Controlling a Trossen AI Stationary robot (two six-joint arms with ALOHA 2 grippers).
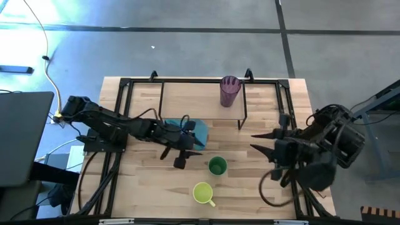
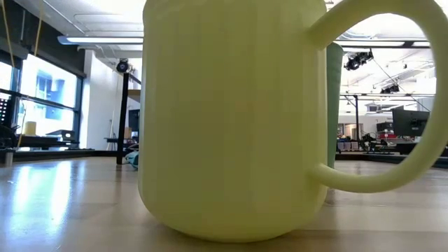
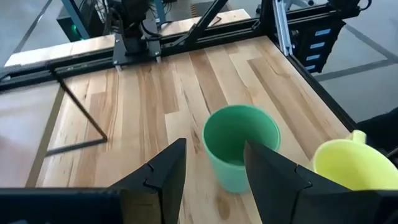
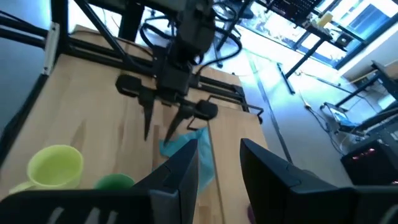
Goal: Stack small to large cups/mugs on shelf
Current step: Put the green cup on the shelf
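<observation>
Left gripper (image 1: 181,153) fingers spread, just beside green cup (image 1: 217,165) mid-table. Straddle its rim squarely before closing. Purple tumbler (image 1: 229,91) on shelf (image 1: 187,94); yellow mug (image 1: 203,193) near front edge. Right gripper (image 1: 262,142) spread, moving.

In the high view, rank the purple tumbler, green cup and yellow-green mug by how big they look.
1. Purple tumbler, on the shelf; its side also shows.
2. Yellow-green mug, wider rim plus handle.
3. Green cup, smallest rim, though close to the mug.
</observation>
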